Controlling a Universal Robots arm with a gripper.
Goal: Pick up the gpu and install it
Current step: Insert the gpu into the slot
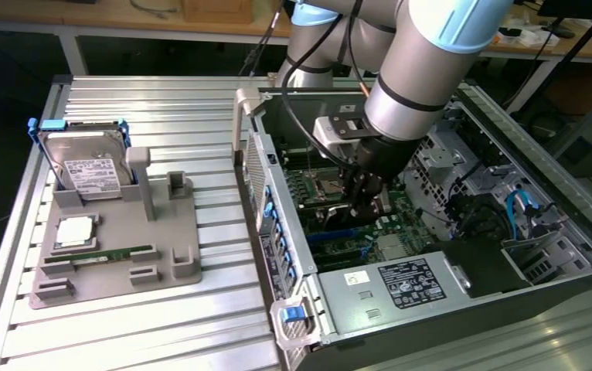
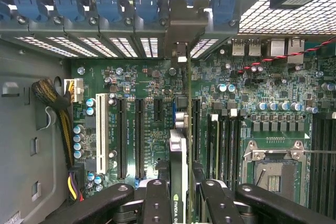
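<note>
- Slatted counter carries an open PC case
- pincer pinching gpu edge-on, inside case, over motherboard slots
- pickup done; full seating not confirmed

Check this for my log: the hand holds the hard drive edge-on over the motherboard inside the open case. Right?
No, not the hard drive, which stands in the grey fixture. The wrist view shows the hand holding the gpu edge-on over the motherboard inside the open case.
</note>
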